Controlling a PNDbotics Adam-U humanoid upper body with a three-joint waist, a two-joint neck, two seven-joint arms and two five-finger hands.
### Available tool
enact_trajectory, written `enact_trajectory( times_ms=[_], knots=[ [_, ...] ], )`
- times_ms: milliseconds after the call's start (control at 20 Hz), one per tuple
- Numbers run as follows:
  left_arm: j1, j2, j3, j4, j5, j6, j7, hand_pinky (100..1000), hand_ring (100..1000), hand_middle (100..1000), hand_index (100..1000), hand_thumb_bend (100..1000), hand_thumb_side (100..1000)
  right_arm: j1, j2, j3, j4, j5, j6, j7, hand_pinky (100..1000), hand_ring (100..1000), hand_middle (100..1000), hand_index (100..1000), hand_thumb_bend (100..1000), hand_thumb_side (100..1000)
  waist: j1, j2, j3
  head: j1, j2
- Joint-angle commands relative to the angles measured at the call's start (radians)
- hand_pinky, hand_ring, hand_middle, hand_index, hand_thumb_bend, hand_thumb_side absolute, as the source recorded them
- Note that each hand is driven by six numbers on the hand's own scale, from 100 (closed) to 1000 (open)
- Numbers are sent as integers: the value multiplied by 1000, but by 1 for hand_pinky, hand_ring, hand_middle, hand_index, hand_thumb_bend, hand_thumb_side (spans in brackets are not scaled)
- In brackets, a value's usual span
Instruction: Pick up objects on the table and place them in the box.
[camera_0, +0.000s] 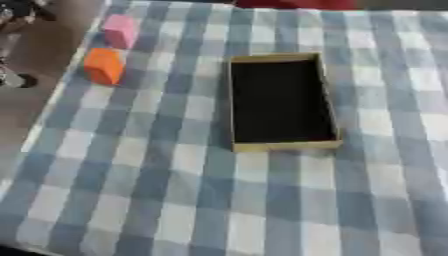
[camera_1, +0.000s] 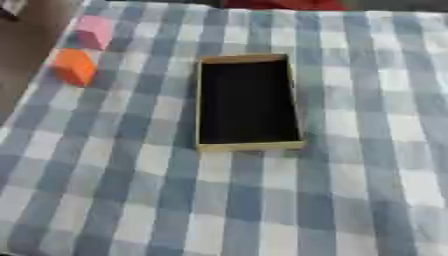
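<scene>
Left of the shallow tan cardboard box (camera_0: 282, 145) sit an orange block (camera_0: 103, 65) and a pink block (camera_0: 120, 30) — the left arm's side. The left robot hand shows at the left edge, open; the right does not show, so I cannot tell its state.

Prob. home/dining setup: table (camera_0: 262, 200) w/ blue-white checked cloth; brown floor (camera_0: 35, 55) at 10 o'clock. No further room cues visible.

table (camera_0: 262, 210), blue-white checked cloth | box (camera_0: 284, 145) (open, dark inside) | pink block (camera_0: 120, 30) | orange block (camera_0: 104, 65)
</scene>
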Motion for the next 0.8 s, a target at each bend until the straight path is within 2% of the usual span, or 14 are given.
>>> enact_trajectory(
  times_ms=[50,300,800],
  knots=[
    [-20,21,8,6,-7,-4,1,766,865,824,929,563,100,-9,-28,-6,-16,0,1,0,774,740,740,792,100,1000,2,-22,1,5,-4],
    [-19,18,7,10,-6,-1,3,752,824,774,934,558,100,-10,-28,-6,-16,0,2,0,774,740,740,792,100,1000,-1,-18,5,8,-2],
    [-23,14,5,16,-5,-3,-6,760,836,793,932,561,100,-10,-29,-6,-16,0,4,-1,774,741,740,792,100,1000,-6,-13,12,13,1]
  ],
)
